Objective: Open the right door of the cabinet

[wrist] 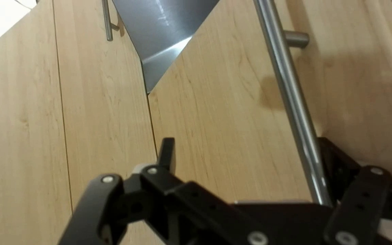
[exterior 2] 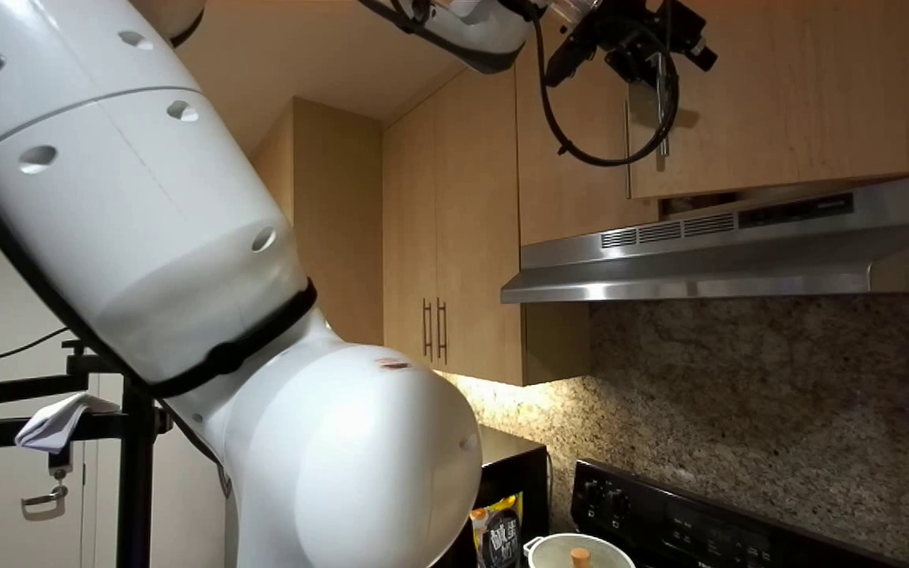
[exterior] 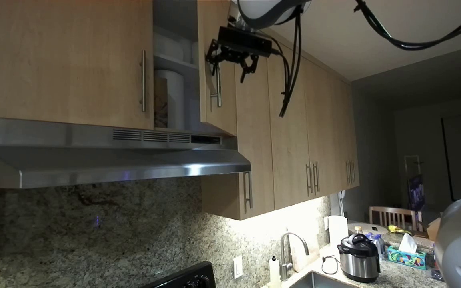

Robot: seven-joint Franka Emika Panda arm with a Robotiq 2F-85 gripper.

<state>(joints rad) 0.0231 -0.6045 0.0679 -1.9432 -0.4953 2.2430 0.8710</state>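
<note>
The right door of the cabinet is light wood and stands partly open, swung outward. It also shows in an exterior view and fills the middle of the wrist view. Its metal bar handle runs down through the wrist view. My gripper is at the upper part of this handle with its fingers spread. In the wrist view the bar passes between the fingers, close beside the right-hand one; contact cannot be told. The left door of the cabinet is shut.
Inside the cabinet are a pale shelf, a white roll and a brown box. A steel range hood sits directly below. Taller cabinets adjoin on the right. Cables hang from the arm. A stove stands beneath.
</note>
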